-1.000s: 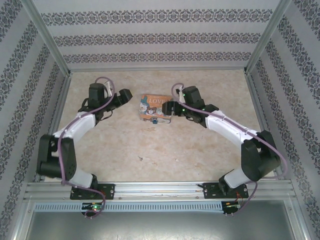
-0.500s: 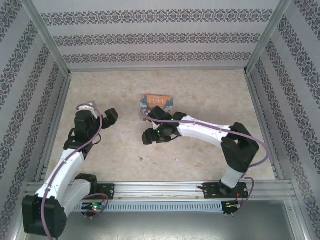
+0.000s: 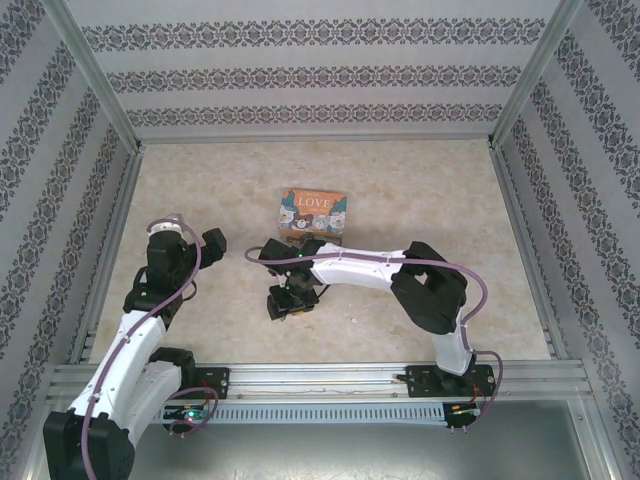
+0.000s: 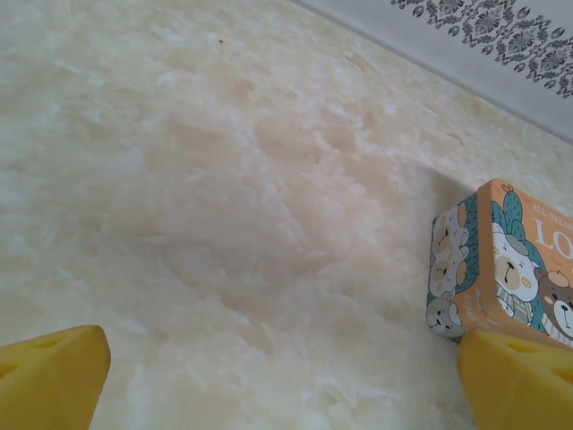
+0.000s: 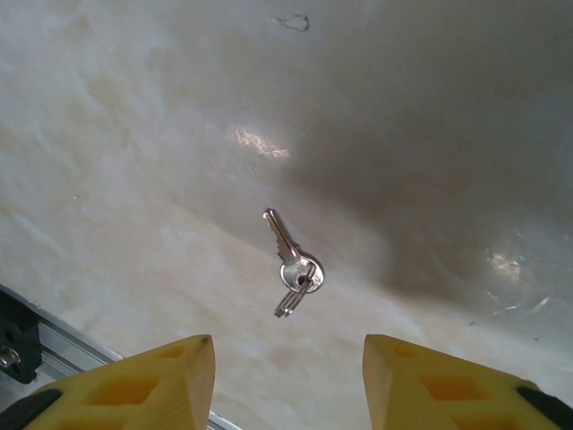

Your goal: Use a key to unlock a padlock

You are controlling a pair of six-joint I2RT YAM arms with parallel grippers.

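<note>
Left pincer (image 4: 282, 336) is spread wide and holds nothing, poised above the table (image 4: 224, 179), with the LOVE tin (image 4: 506, 260) near one yellow finger. Right pincer (image 5: 285, 345) is lowered toward the table, fingers apart with nothing between them. The keys (image 5: 293, 262) (two on one ring) lie flat on the table just beyond its fingertips, untouched.

LOVE tin (image 3: 313, 213) w/ cartoon animals — flat on marbled table (image 3: 430, 200), far-centre.
</note>
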